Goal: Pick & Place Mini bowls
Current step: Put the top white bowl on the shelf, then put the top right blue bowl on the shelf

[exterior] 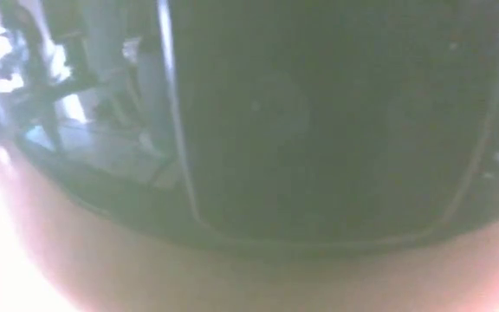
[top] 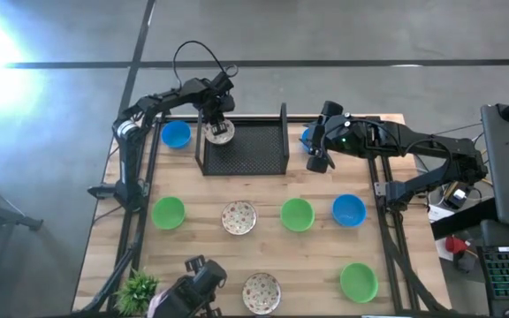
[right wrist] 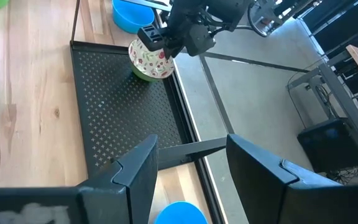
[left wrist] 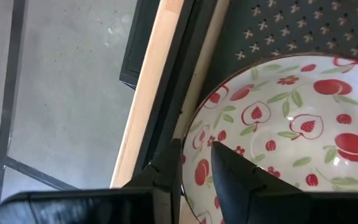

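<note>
My left gripper is over the far-left corner of the black mesh tray, part open around the rim of a white bowl with red fruit print. In the right wrist view this bowl is tilted over a green bowl in the tray. My right gripper is open just right of the tray, above a blue bowl that it does not touch. Another blue bowl sits left of the tray. Several more green, blue and patterned bowls stand on the near half of the table. My left gripper is around the patterned bowl's rim without pinching it, one finger inside the bowl and the other outside it. The fingers come from above, pointing down. The bowl is tilted above the green bowl; I cannot tell whether the two touch.
Near row: green bowl, patterned bowl, green bowl, blue bowl. Near edge: patterned bowl, green bowl, spiky potted plant, a dark device. The tray has upright side walls. The low view is blocked by a blur.
</note>
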Available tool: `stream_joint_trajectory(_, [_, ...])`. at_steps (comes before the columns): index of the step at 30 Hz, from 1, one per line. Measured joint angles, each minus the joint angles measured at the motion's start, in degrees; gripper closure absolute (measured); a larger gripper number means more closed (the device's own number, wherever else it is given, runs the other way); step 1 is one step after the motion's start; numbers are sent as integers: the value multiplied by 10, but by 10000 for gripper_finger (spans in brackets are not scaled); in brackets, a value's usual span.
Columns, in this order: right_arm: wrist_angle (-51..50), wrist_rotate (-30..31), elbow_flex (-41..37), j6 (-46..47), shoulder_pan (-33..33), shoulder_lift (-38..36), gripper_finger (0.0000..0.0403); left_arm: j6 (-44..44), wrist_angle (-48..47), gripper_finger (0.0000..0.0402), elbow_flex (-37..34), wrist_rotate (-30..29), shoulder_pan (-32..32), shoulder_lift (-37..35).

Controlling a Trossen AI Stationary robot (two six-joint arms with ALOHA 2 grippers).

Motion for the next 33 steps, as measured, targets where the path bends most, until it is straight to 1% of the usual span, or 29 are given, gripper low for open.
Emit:
stream_joint_trajectory(13, [0, 0, 0, 6, 0, 0, 218, -8, -21, 326, 46, -1, -2, 0])
stream_joint_trajectory(22, [-6, 0, 0, 13, -1, -1, 218, -15, -73, 326, 115, -3, -15, -1])
stream_joint_trajectory(26, [-26, 0, 0, 41, -5, -5, 218, -24, -83, 326, 133, -3, -32, -16])
stream_joint_trajectory(33, [-129, -4, -5, 169, -48, -3, 218, -43, -83, 326, 128, -4, -93, -75])
